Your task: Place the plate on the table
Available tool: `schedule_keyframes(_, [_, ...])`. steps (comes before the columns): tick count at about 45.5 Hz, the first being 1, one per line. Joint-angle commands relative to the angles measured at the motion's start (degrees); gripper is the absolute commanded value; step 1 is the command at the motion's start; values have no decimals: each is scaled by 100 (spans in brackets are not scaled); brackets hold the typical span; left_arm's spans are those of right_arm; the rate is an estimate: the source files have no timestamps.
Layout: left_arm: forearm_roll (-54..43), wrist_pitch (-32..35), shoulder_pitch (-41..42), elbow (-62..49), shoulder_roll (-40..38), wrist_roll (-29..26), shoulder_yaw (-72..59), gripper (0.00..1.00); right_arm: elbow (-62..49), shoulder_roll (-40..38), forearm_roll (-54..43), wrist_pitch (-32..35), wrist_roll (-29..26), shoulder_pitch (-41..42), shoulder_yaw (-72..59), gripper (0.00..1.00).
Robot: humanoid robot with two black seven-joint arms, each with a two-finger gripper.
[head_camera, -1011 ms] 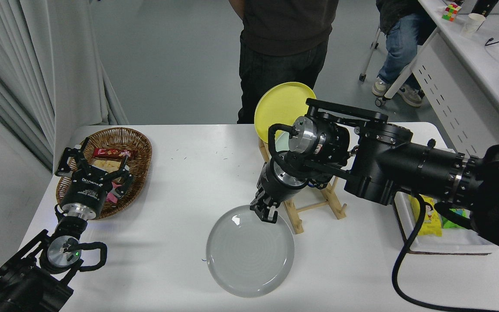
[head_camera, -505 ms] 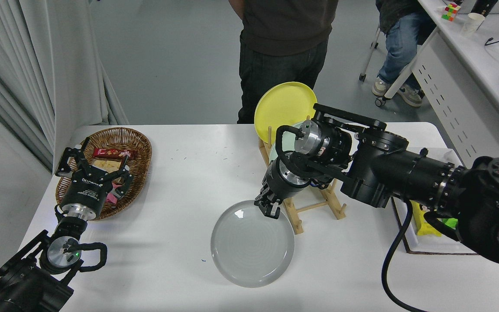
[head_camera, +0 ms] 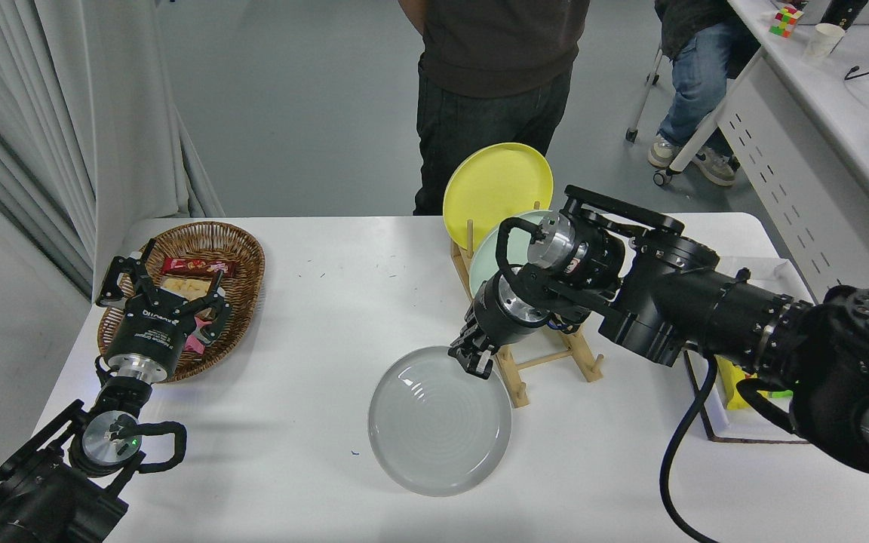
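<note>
The pale grey plate (head_camera: 438,422) lies low over the white table (head_camera: 329,317), near its middle, with its near edge at the tabletop. My right gripper (head_camera: 471,360) comes in from the right, points down and is shut on the plate's far right rim. I cannot tell whether the far edge rests on the table. My left gripper (head_camera: 163,290) is parked at the lower left over a basket, with its fingers spread and empty.
A wooden rack (head_camera: 525,362) just right of the grey plate holds a yellow plate (head_camera: 496,185) and a mint-green plate (head_camera: 498,245) upright. A wicker basket (head_camera: 242,253) with snacks is at the left. A white tray (head_camera: 729,426) lies at the right. A person (head_camera: 491,75) stands at the far side.
My right gripper has moved a little right and toward the far side with the plate's rim in it. The plate has shifted with it and sits lower and flatter. The left arm has not moved.
</note>
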Motion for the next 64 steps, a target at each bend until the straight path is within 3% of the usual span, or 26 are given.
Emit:
schedule_keyframes(1, [2, 0, 0, 0, 5, 0, -1, 98, -181, 1, 32, 5, -103, -156, 42, 0])
schedule_keyframes(64, [2, 0, 0, 0, -4, 0, 8, 98, -348, 1, 454, 568, -86, -851, 464, 0])
